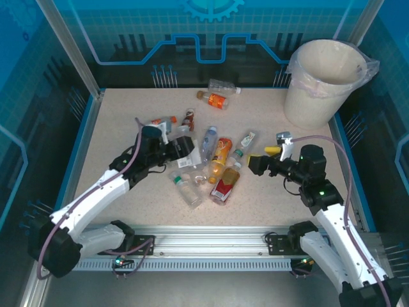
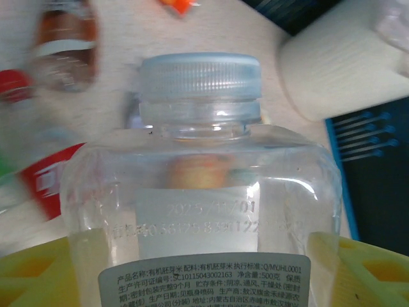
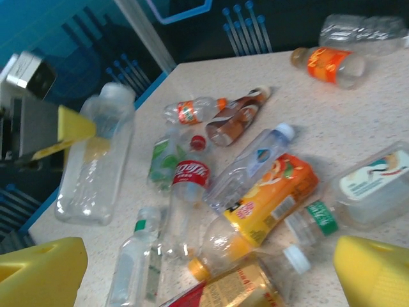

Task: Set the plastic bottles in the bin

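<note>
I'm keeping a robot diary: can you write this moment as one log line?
left gripper: shut on clear plastic bottle with pale cap | right gripper: open, empty | round cream-white bin: far right

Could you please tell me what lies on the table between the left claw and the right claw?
Loose plastic bottles lie there, among them an orange-labelled bottle, as the top view shows.
</note>
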Robot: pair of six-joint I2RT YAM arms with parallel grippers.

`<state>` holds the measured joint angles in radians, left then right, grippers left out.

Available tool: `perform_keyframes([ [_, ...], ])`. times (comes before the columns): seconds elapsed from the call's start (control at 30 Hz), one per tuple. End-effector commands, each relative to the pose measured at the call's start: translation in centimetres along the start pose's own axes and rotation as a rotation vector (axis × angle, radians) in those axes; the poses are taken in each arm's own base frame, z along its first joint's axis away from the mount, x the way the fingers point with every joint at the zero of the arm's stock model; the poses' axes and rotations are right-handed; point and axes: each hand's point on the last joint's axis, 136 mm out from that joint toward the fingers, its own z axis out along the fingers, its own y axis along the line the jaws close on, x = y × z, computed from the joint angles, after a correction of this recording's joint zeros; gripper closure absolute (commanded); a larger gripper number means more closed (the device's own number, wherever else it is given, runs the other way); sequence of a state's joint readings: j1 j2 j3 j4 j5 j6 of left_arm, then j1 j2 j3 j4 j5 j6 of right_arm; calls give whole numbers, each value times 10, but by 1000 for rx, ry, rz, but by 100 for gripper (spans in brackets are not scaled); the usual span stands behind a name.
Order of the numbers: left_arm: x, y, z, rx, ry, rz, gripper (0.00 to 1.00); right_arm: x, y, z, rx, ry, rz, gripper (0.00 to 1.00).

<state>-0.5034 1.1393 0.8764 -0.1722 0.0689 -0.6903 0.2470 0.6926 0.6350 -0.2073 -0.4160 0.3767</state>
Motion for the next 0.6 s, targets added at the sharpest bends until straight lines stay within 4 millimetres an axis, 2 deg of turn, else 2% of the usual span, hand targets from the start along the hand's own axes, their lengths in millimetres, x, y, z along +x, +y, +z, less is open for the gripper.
perform_keyframes([
  [0.0, -26, -67, 6, 157, -76, 49, 36, -7, 30, 5, -106, 5, -59, 0],
  [0.1, -25, -95, 20, 173, -69, 85, 37, -3, 56, 11, -223, 34, -96, 0],
  [0.17, -22, -110, 29, 185, -56, 103, 38, -2, 67, 15, -266, 39, -106, 0],
  [0.27, -19, -130, 37, 213, -46, 132, 38, -1, 64, 25, -208, 38, -114, 0],
  [0.43, -18, -138, 45, 203, -57, 136, 38, -7, 81, 36, -274, 6, -104, 0],
  [0.57, -17, -143, 47, 233, -60, 101, 38, -19, 65, 52, -125, -77, -106, 0],
])
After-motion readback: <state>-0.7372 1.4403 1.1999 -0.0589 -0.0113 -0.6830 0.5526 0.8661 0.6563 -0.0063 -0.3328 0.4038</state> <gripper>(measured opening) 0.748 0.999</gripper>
